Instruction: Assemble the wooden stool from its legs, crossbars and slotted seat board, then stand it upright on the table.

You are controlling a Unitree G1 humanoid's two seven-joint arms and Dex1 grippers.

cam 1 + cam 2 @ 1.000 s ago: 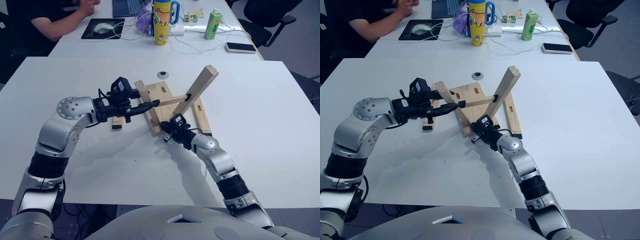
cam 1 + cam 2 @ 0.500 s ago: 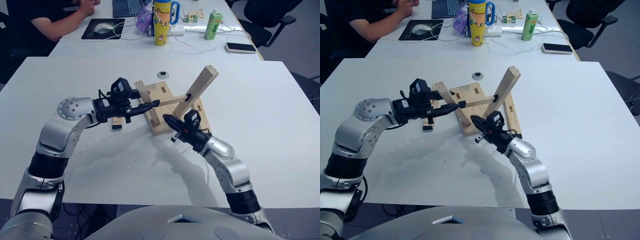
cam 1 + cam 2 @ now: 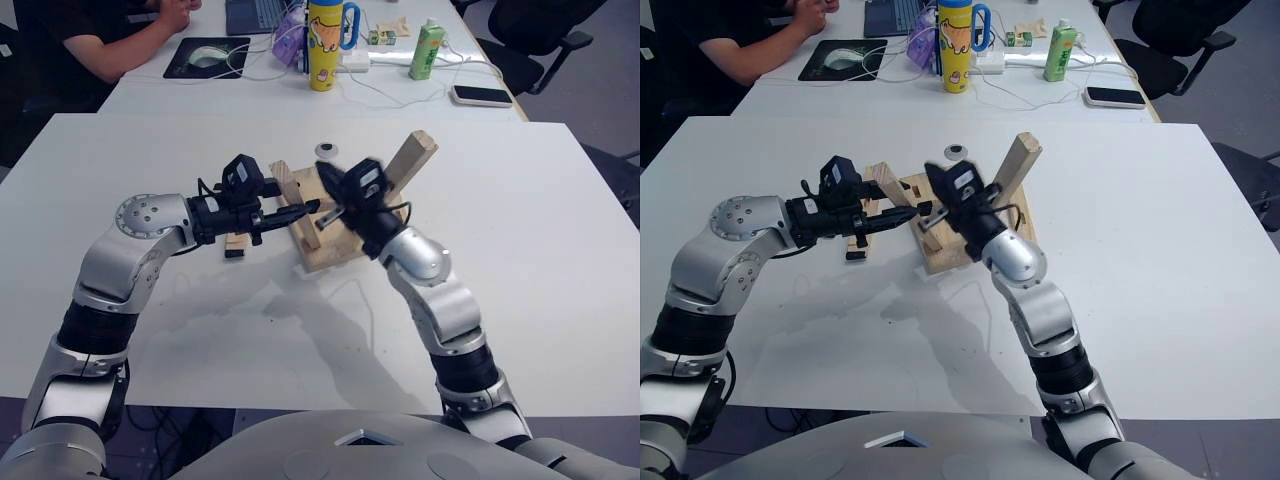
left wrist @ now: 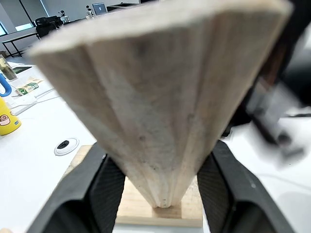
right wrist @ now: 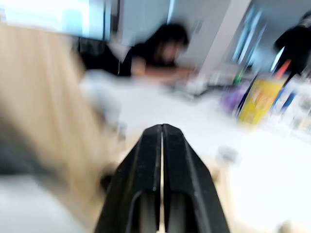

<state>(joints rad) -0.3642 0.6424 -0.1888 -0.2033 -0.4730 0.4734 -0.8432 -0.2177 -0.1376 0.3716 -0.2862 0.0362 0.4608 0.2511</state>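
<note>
The slotted seat board (image 3: 335, 250) lies flat on the white table (image 3: 520, 220). A wooden leg (image 3: 415, 155) rises tilted from its far right side. My left gripper (image 3: 305, 208) is shut on a second leg, and a wooden crossbar (image 4: 160, 111) points from there toward the first leg. Black fingers (image 4: 97, 184) press the second leg on both sides. My right gripper (image 3: 932, 172) hangs shut above the board, close to the left gripper's tip, and hides most of the crossbar. In the right wrist view its fingers (image 5: 150, 145) touch with nothing between them. The second leg (image 3: 290, 190) rises from the board's left side.
A short wooden piece (image 3: 235, 246) lies under my left gripper. A round grommet (image 3: 326, 150) sits in the table behind the board. The table behind carries a yellow mug (image 3: 325, 40), a green carton (image 3: 427, 48) and a phone (image 3: 480, 95).
My right arm has risen from the table in front of the board and swung back over it, up to the crossbar. The left arm and crossbar have kept still.
</note>
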